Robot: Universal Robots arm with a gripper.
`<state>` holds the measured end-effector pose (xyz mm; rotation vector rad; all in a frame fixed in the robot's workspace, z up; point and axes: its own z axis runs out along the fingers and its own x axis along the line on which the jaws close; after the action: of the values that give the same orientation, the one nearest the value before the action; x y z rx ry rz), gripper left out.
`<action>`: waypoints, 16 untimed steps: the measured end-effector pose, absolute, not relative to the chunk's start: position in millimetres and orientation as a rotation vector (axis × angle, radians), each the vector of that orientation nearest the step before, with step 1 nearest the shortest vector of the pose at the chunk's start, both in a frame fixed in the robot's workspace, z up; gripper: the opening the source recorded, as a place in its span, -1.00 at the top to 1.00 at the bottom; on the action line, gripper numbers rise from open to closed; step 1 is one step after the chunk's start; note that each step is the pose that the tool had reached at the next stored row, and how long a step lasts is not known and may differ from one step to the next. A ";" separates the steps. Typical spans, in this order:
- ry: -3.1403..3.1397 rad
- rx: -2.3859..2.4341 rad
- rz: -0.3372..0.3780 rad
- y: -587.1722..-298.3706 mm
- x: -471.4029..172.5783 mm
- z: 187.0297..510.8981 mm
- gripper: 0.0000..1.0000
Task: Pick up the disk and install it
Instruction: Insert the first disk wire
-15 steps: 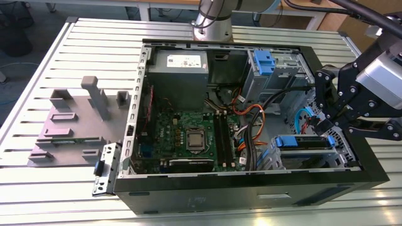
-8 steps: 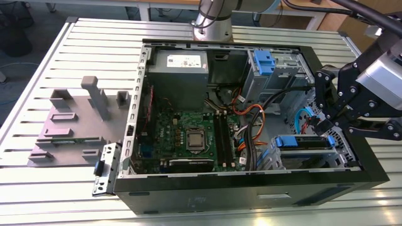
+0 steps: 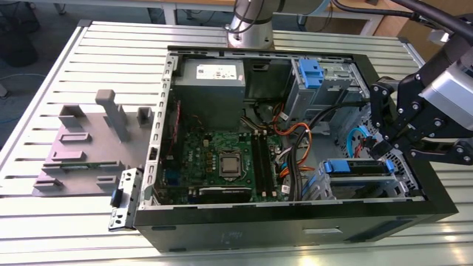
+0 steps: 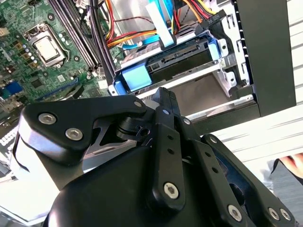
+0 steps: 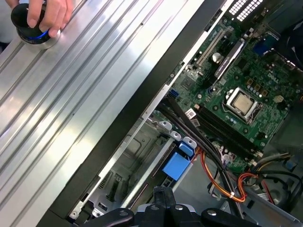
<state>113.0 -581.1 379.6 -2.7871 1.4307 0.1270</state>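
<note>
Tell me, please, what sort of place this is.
Probably a robotics lab bench for computer assembly: an open black metal tower computer case lies on a ribbed aluminium table, with a silver robot arm base beyond it.

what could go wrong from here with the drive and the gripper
The black gripper hangs close to the black case wall and might knock it. Orange and yellow cables run just by the black disk in its blue carrier and may snag.

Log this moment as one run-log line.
disk: in drive bay of open case | gripper: shut, empty, by disk's blue handle, contact unclear | hand: on black puck on table
</note>
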 end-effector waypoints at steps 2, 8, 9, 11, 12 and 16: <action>1.426 -2.790 0.127 -581.1 113.0 379.6 0.79; 1.413 -2.797 0.127 -581.1 113.0 379.6 0.79; 1.411 -2.798 0.127 -581.1 113.0 379.6 0.79; 1.406 -2.800 0.127 -581.1 113.0 379.6 0.79; 1.404 -2.801 0.127 -581.1 113.0 379.6 0.79; 1.396 -2.806 0.127 -581.1 113.0 379.6 0.79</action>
<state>113.0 -581.1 379.6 -2.8060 1.3957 0.1272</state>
